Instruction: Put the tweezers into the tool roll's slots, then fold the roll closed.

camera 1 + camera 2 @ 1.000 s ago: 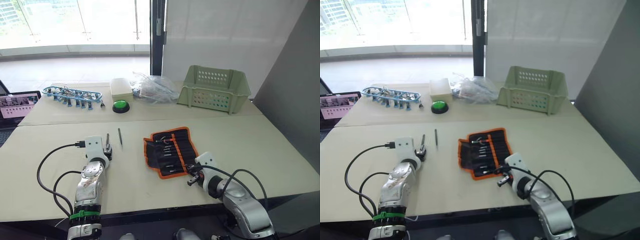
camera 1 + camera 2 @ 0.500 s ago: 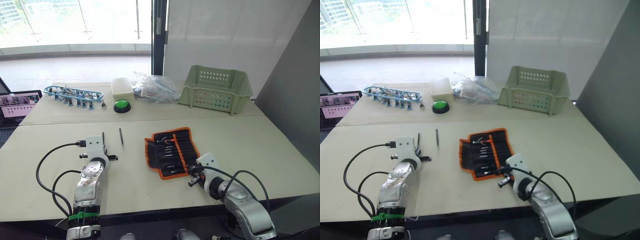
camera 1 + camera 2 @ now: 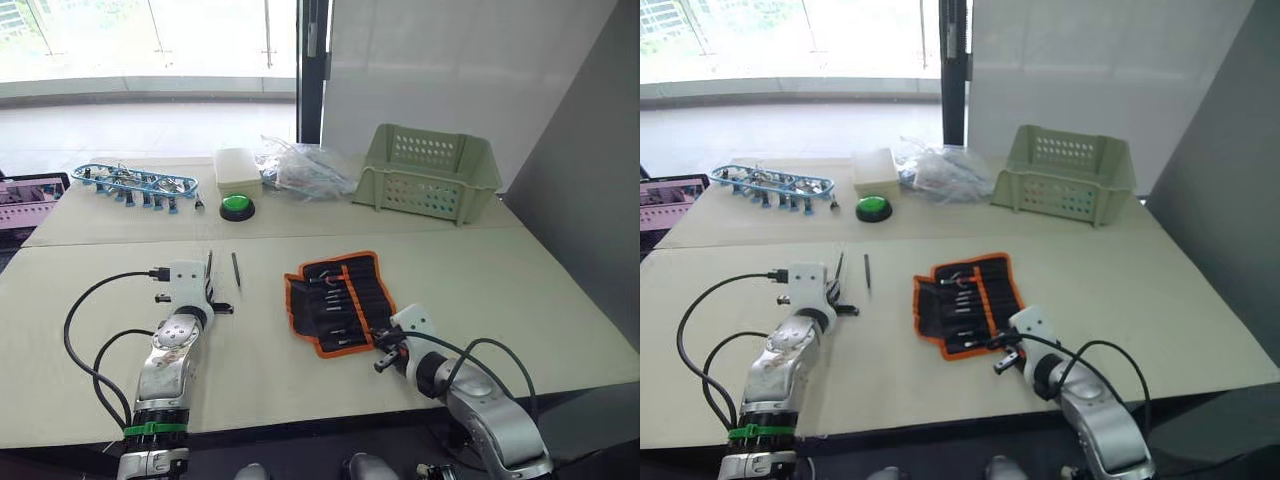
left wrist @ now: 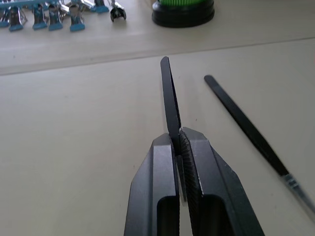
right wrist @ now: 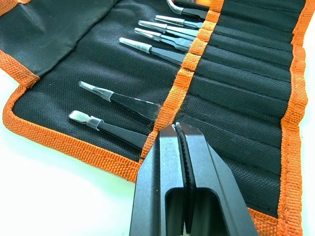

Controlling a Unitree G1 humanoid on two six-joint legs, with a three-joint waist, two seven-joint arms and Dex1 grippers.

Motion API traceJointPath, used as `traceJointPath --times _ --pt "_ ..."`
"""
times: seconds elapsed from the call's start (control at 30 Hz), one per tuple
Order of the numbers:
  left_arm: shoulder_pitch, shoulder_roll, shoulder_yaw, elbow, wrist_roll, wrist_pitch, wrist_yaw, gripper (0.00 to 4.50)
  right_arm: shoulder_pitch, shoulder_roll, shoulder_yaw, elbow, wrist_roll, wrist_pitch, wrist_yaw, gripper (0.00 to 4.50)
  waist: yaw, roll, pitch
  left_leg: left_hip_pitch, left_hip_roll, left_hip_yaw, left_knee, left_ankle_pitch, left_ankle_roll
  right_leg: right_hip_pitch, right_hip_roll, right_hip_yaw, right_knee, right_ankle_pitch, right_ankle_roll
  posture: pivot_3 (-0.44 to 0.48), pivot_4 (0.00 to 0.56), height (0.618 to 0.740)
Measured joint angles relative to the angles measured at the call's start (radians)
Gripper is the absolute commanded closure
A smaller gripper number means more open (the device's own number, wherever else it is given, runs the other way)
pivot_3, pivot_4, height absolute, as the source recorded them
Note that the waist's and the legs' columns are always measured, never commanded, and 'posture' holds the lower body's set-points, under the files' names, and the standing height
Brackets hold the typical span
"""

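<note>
Tweezer (image 4: 170,101) in left tool (image 4: 179,147) (pinched)

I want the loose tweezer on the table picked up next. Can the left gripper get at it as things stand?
Probably not yet: the left gripper is shut on another tweezer. The loose tweezer lies close beside it with bare table around, so the path itself looks free.

Left arm stretched forward low over the bench, left gripper (image 4: 178,142) pinched on a slim black tweezer (image 4: 170,101), right arm angled inward, right gripper (image 5: 179,135) closed, empty, fingertips pressed together
</note>
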Motion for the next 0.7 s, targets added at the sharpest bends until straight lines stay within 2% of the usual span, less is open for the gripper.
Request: traceJointPath --times 0.13,0.4,0.6,0.7 --pt "-0.009 0.065 -0.015 -0.084 -0.034 -0.018 -0.104 4.44 -0.002 0.0 0.001 -0.004 0.003 0.0 0.002 4.5 -0.002 0.0 0.0 0.0 0.001 0.0 -0.001 0.0 0.0 0.0 0.001 0.0 0.0 0.0 0.0 0.0 0.15 0.724" --pt "-0.035 0.171 -0.162 -0.162 -0.129 -0.033 -0.428 4.44 -0.015 0.0 0.002 0.002 0.002 0.0 0.001 4.5 -0.001 0.0 0.003 0.0 0.001 0.0 0.0 -0.001 -0.001 -0.001 0.001 0.0 0.0 -0.001 -0.001 0.0 0.15 0.724" --pt "-0.13 0.279 -0.276 -0.163 -0.212 0.052 -0.692 4.44 -0.011 0.0 0.003 0.0 0.002 0.0 0.001 4.5 -0.003 0.0 0.004 0.0 0.001 0.0 0.0 0.0 0.0 -0.002 0.001 0.001 0.0 -0.001 -0.002 0.0 0.15 0.724" --pt "-0.16 0.318 -0.325 -0.161 -0.23 0.094 -0.777 4.44 -0.01 0.001 0.004 -0.003 0.002 0.0 0.0 4.5 -0.005 0.001 0.005 0.0 0.001 0.0 0.0 0.0 0.001 -0.002 0.001 0.001 0.0 -0.001 -0.002 0.0 0.15 0.724"
